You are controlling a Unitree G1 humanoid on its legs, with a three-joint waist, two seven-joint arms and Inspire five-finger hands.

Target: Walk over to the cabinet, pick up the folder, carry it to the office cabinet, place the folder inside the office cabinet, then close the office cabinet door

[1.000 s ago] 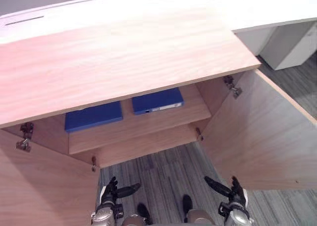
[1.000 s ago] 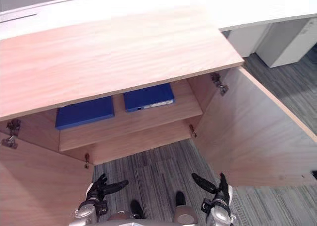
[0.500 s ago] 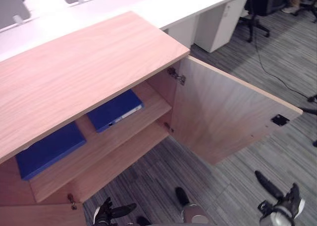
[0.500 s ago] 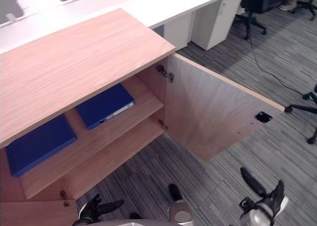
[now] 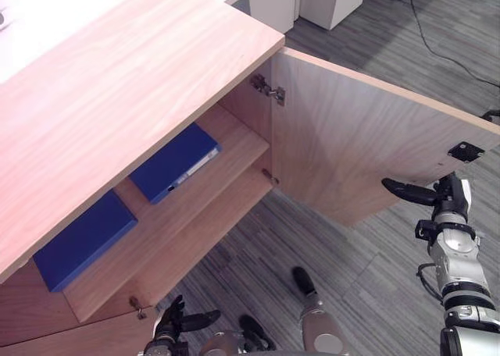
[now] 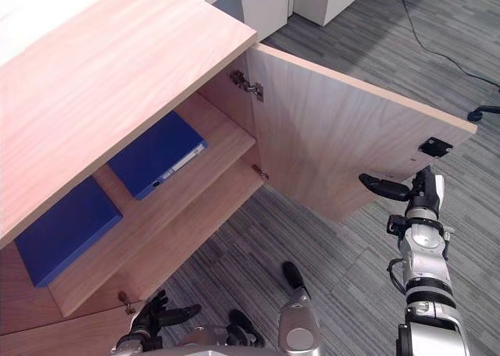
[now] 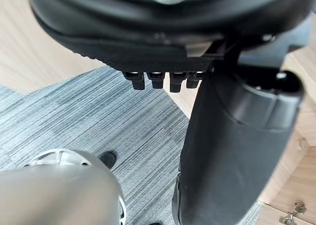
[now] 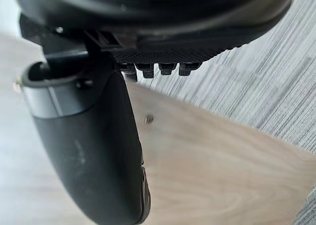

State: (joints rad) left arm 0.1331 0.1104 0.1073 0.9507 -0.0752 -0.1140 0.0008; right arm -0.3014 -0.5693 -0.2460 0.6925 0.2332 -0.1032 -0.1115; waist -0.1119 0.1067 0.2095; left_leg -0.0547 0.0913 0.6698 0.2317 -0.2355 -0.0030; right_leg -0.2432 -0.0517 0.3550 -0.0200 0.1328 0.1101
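Left eye view: the light wooden office cabinet (image 5: 117, 90) stands with its right wooden door (image 5: 367, 129) wide open. On the upper shelf (image 5: 237, 144) lie a flat blue folder with a white label (image 5: 176, 162) and, apart from it, a plain blue folder (image 5: 86, 239) — no hand holds them. The right hand (image 5: 445, 196) is raised close to the door's free edge, under a black latch plate (image 5: 466, 151), fingers straight and empty, while the left hand (image 5: 176, 322) hangs low over the grey carpet (image 5: 367, 270), relaxed and empty.

Two blue folders (image 5: 173, 162) lie on the open cabinet's (image 5: 117, 90) shelf (image 5: 234, 149); the right hand (image 5: 447, 198) reaches near the door (image 5: 351, 137).
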